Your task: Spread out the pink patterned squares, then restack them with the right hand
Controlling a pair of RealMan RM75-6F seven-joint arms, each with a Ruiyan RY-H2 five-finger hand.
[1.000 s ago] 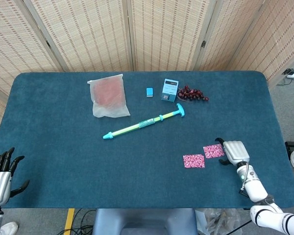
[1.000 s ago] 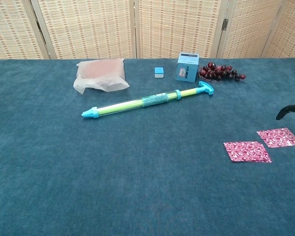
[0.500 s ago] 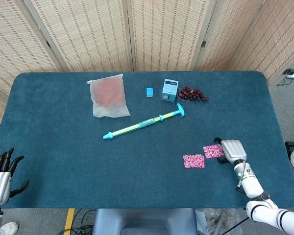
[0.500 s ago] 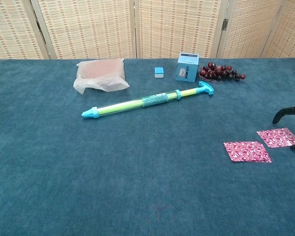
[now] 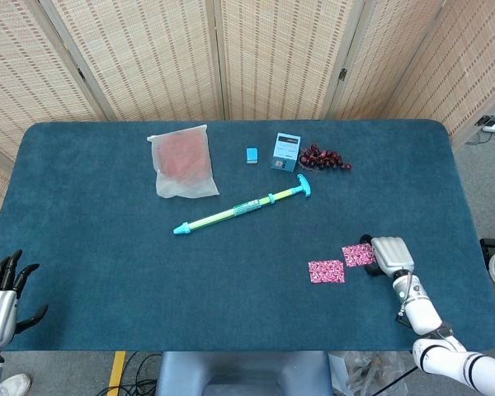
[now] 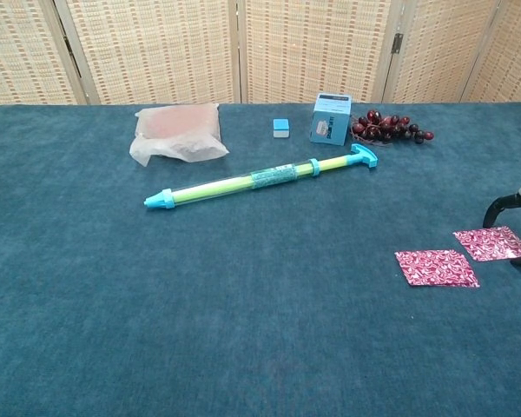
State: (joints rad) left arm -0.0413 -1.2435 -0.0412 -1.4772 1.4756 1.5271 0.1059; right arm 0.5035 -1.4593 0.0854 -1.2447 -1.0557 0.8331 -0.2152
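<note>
Plainly, the two pink squares lie flat on the counter (image 5: 107,247) near its front right corner, side by side and just apart: the near square (image 5: 326,271) to the left, the far square (image 5: 359,254) to the right and a little further back. They look thin, light and glossy, like foil or stiff paper, so they will probably slide on the blue cloth sooner than lift, and could crease under a hard pinch. A sensible hold would be at a free edge or corner, thumb under and a finger on top, or else pushing one square flat across onto the other.

At the far square's right edge sits the right hand (image 5: 391,254), palm down and low over the counter, forearm running back toward the front right corner. Its dark fingers (image 6: 504,205) arch above that edge; whether they touch the square I cannot tell, and nothing is lifted. Over the counter's front left corner, the left hand (image 5: 0,297) hangs idle, fingers spread and holding nothing.
</note>
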